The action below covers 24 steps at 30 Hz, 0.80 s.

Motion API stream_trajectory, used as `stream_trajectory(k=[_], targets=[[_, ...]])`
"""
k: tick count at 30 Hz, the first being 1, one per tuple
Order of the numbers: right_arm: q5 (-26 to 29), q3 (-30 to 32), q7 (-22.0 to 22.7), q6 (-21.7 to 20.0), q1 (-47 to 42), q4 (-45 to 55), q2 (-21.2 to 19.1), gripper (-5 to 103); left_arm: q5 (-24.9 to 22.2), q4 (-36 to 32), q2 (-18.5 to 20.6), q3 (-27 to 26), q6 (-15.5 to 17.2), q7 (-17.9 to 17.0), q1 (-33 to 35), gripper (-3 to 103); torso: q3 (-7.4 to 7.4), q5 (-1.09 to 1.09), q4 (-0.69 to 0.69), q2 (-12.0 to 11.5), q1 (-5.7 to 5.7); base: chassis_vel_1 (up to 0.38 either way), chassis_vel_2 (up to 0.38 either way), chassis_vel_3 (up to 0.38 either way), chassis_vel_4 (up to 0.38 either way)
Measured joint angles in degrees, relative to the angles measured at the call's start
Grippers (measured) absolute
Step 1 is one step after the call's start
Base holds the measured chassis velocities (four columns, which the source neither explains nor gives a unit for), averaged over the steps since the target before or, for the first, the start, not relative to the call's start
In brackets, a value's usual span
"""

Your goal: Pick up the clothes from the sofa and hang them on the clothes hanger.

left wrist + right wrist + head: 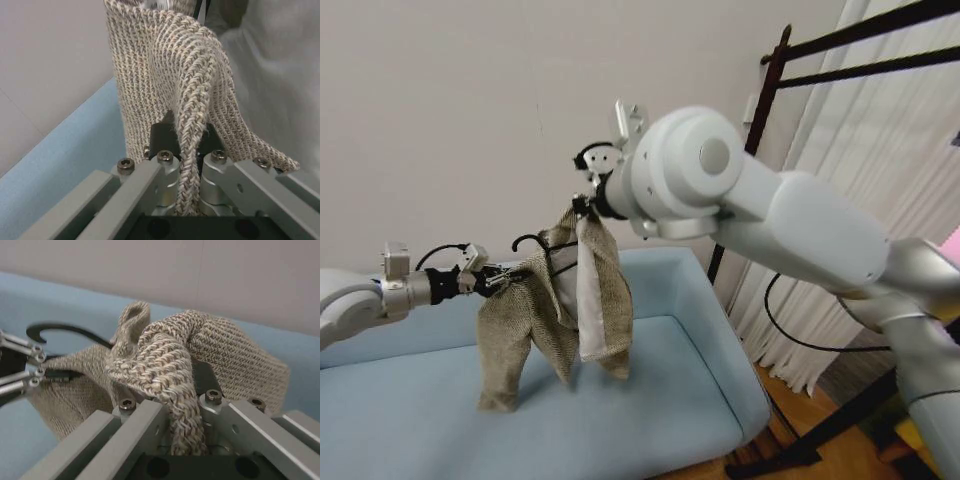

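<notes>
The left gripper has its fingers pressed together on a fold of the knit, and the ribbed cloth is squeezed to a narrow strand between the pads. In the head view this grip sits at the knit's left edge, held out to the robot's left above the sofa.

The right gripper is also clamped tight, on a thick bunch of the knit that bulges up over its fingertips. In the head view this grip is at the top of the knit, higher than the left one and to its right. The knit spans the gap between the two grips and droops from both in two hanging lobes, with a white layer showing on the right lobe. It hangs in the air over the sofa seat; whether its lowest end touches the cushion I cannot tell.

A black hanger is caught up in the knit. Its hook curls out of the cloth between the two grippers, and the rest of it is only partly hidden in the folds.

The right arm crosses the head view from the right, its big joint close to the camera. Behind it, at the sofa's right end, stands the dark rack in front of a pale curtain, well apart from the knit. A plain wall runs behind the sofa
</notes>
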Motion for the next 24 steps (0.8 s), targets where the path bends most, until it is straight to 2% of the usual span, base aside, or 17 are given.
stream_trajectory(k=[4,11,17,20,22,24], targets=[[-2.1,-1.2,0.3,0.1,-1.8,0.3,0.5,1,0.0,0.0,-0.3,-0.1,0.0,-0.3,-0.1,3,0.0,0.0,0.0,0.0,0.0,0.0,0.0,0.0,0.0],[-13.1,-4.1,0.3,1.7,-5.3,-0.4,-0.4,1,-0.5,-0.3,-1.9,-0.2,0.3,-3.1,-0.5,3,0.0,0.0,-0.01,0.0,0.0,0.0,0.0,0.0,0.0],[-15.3,-4.4,0.1,2.5,-5.9,2.6,-0.6,-1,-1.4,-0.7,-3.0,0.1,-0.3,-6.4,-0.8,3,0.0,0.0,0.0,0.0,0.0,0.0,0.0,0.0,0.0],[-16.4,-4.8,-1.0,2.5,-6.2,4.3,-0.7,16,-2.7,-2.1,-3.9,0.1,-1.1,-9.6,-1.1,3,0.0,0.0,0.0,0.0,-0.01,0.0,0.0,0.0,0.0],[-17.2,-5.2,-1.5,2.5,-6.3,4.8,-0.7,16,-3.0,-2.6,-4.2,0.1,-1.4,-10.7,-1.1,3,0.0,0.0,0.0,0.0,0.0,0.0,0.0,0.0,0.0],[-19.6,-6.3,-3.0,2.4,-6.6,5.8,-0.7,26,-3.2,-3.2,-4.6,0.2,-1.6,-12.3,-1.2,3,0.0,0.0,-0.01,0.0,0.0,0.0,0.0,0.0,0.0]])
